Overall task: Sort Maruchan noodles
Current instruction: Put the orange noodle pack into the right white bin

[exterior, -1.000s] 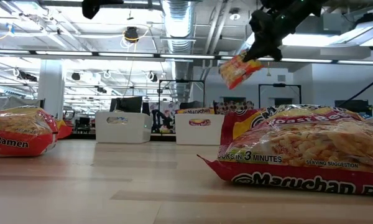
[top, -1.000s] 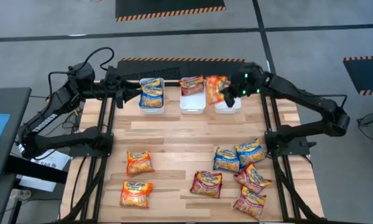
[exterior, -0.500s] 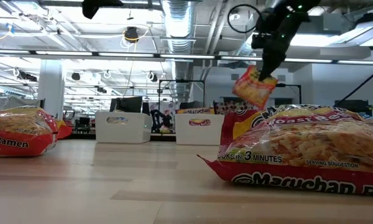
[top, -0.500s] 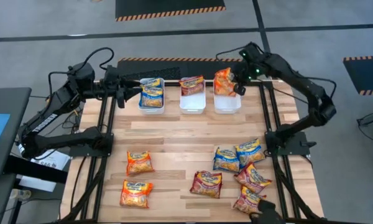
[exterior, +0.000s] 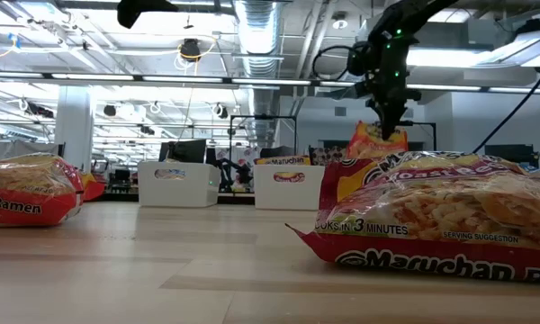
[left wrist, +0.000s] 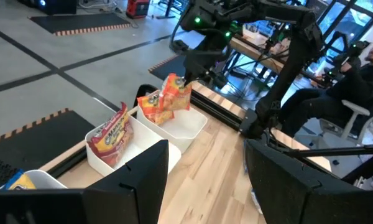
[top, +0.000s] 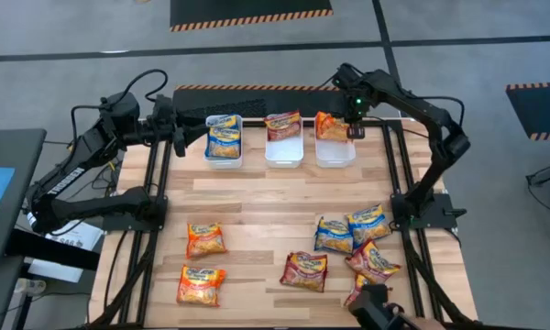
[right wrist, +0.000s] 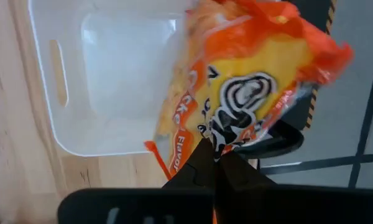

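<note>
1. an orange noodle packet [top: 330,126] is clamped in the right gripper [top: 354,129], hung over the rightmost white bin [top: 335,158].
2. the left gripper [top: 178,139] is held released beside the left bin [top: 224,159].

"Maruchan" (also "3 MINUTES") on packet [exterior: 450,220]

An orange packet [top: 330,126] hangs tilted over the rightmost white bin [top: 335,156], blue packets [top: 224,139] fill the left bin [top: 224,160], a maroon one [top: 283,125] stands in the middle, and seven more packets [top: 303,270] lie scattered across the bench [top: 257,206].
</note>
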